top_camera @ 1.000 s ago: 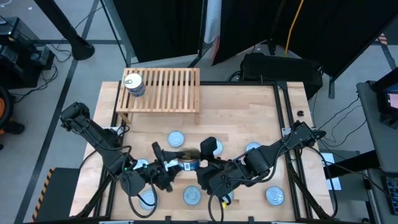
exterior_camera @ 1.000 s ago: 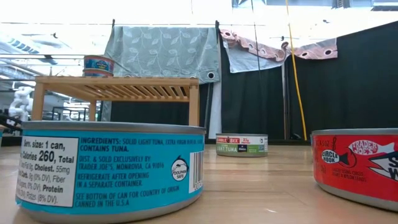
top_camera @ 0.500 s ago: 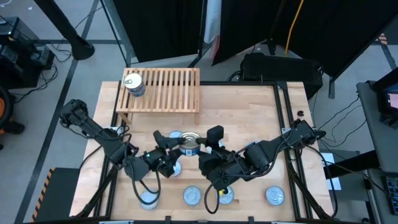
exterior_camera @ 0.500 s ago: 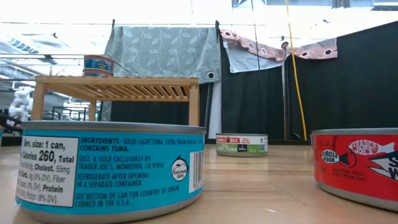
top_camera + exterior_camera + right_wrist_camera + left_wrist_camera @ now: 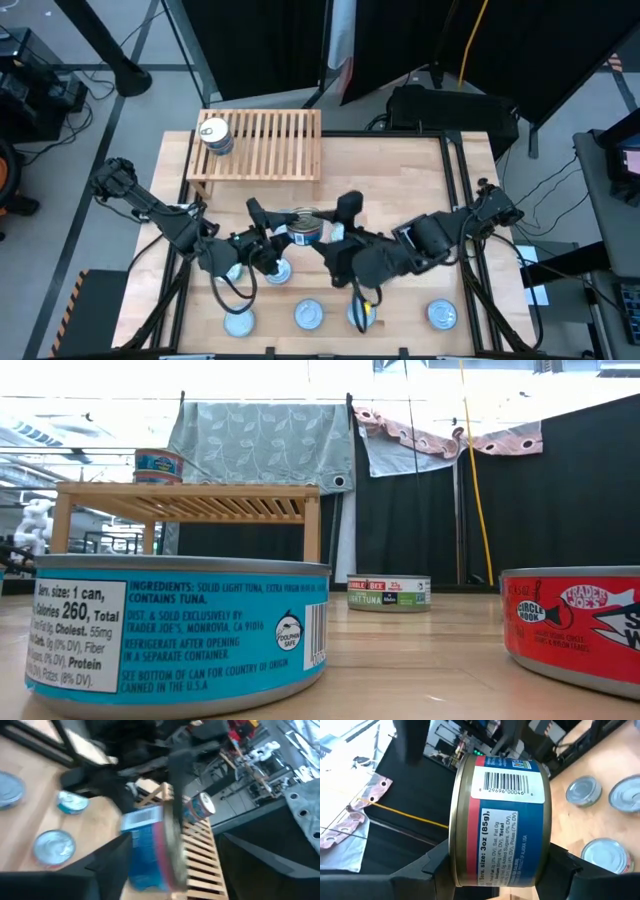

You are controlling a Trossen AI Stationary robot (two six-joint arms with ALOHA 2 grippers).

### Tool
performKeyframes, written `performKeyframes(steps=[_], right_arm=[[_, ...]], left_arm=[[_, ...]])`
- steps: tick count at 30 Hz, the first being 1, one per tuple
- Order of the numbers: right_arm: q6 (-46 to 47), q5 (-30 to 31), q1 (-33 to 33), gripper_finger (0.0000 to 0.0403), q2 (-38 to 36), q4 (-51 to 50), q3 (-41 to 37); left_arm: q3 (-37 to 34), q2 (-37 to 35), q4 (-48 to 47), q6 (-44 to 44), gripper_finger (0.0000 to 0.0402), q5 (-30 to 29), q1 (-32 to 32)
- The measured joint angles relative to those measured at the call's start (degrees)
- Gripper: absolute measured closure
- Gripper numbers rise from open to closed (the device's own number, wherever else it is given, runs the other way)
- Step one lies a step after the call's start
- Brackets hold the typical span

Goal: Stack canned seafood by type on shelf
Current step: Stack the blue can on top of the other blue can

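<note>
Overhead, left fingers (image 5: 440, 870) clamped on tin (image 5: 499, 822), right fingers unclear, wooden tabletop (image 5: 400, 180), black curtains (image 5: 540, 500)

At least ten cans (image 5: 305, 228), one shelf (image 5: 262, 143), two arms.

Counter (image 5: 400, 185): pale wood planks, smooth, light satin sheen. Shelf (image 5: 270, 140): bare light wooden slats, matt. Held can (image 5: 500, 820): brushed gold-toned metal rims, glossy printed paper label in blue and red. Loose cans near the counter's front edge (image 5: 309, 315): bright silvery metal lids, reflective. Near can (image 5: 180, 630): glossy teal label, shiny metal rim. Fingers (image 5: 440, 865): dark matt plastic. Backdrop: matt black cloth (image 5: 560, 490), patterned grey-green cloth (image 5: 260, 445).
</note>
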Motion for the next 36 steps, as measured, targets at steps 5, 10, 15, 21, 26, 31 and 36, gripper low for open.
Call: performKeyframes(steps=[5, 10, 15, 21, 26, 31, 36], right_arm=[[-5.03, -0.48, -0.74, 0.0061, -0.03, 4.33, 0.00], [1.58, 1.51, 1.57, 0.0061, -2.94, -5.03, -0.07], [25.28, 0.70, 5.26, 0.0062, -7.18, -25.70, 0.00], [48.21, 5.72, 8.39, 0.0062, -9.65, -41.08, -7.13], [55.25, 14.03, 9.77, 0.0062, -13.82, -36.17, -22.34], [56.95, 17.63, 9.76, 0.0062, -18.39, -24.12, -38.45], [53.11, 18.51, 8.11, 0.0062, -21.66, -17.70, -43.91]], left_arm=[[0.07, -0.09, -0.05, 1.21, 0.0192, -1.48, -0.06], [0.07, -2.57, -1.31, 5.20, 0.0192, -10.63, -0.43], [0.07, -8.98, -3.50, 8.80, 0.0192, -12.78, 0.61], [0.09, -19.30, -5.96, 13.63, 0.0192, -12.94, 8.15], [0.13, -26.44, -16.85, 10.80, 0.0192, -19.17, 16.49], [0.13, -29.11, -28.66, 4.84, 0.0192, -24.02, 22.03], [0.13, -28.95, -43.28, -4.17, 0.0192, -18.15, 26.99]])
